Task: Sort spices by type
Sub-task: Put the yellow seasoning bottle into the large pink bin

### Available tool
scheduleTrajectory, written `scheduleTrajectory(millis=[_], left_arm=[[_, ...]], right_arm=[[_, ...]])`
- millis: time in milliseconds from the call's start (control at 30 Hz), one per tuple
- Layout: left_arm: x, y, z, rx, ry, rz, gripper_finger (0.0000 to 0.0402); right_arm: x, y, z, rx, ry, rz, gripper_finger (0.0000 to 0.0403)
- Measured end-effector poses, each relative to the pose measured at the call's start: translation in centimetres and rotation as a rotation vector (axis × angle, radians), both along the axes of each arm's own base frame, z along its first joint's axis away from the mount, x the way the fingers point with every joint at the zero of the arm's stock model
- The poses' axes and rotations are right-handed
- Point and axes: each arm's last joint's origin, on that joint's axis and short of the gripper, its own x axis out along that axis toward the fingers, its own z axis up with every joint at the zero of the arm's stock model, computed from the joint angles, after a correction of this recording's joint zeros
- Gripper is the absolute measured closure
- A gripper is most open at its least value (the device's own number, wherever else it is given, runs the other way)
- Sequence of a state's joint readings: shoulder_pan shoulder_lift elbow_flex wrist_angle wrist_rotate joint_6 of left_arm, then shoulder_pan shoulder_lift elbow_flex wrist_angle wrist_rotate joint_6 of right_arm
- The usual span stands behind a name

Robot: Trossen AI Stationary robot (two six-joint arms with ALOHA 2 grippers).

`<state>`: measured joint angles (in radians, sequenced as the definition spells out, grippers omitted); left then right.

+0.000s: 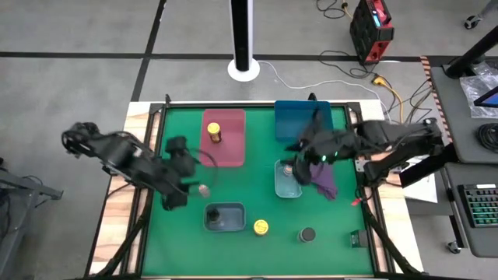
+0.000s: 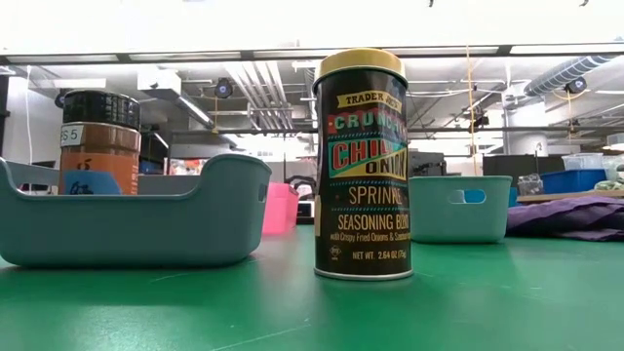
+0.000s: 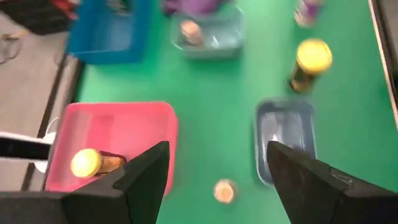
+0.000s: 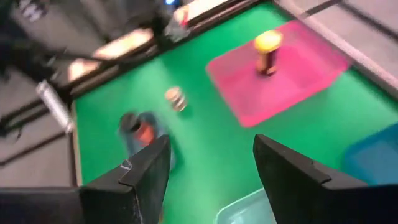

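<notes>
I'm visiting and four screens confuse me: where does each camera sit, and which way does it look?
High view: overhead, straight down; both arms show, left gripper, right gripper.
Low view: at tabletop height, looking level past the yellow-lidded jar; no arm shows.
Left wrist view: on the left arm, past its open fingers toward the pink tray.
Right wrist view: on the right arm, past its open fingers.
Both wrist views share that pink tray.

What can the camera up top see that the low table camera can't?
Only the high view shows both arms: the left pincer and the right pincer, both open, the yellow-lidded jar in the pink tray, and a tiny jar on the mat. Only the low view shows the label on the yellow-lidded jar. Both show the dark-lidded jar in its grey tray.
</notes>
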<state>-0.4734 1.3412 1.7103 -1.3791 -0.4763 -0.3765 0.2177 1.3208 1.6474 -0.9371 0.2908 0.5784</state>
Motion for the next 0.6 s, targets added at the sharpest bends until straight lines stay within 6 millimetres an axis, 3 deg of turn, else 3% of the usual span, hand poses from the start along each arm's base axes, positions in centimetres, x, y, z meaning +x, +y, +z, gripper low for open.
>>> scheduleTrajectory(millis=[267, 600], left_arm=[[-3.6, 2.5, 2.5, 0.034, -0.253, 0.250, 0.0150], [-4.4, 3.3, 3.1, 0.107, -0.339, 0.342, 0.0150]], right_arm=[[4.2, 6.3, -3.4, 0.010, 0.145, 0.205, 0.0184], [8.0, 11.4, -7.3, -0.046, 0.396, 0.386, 0.0184]])
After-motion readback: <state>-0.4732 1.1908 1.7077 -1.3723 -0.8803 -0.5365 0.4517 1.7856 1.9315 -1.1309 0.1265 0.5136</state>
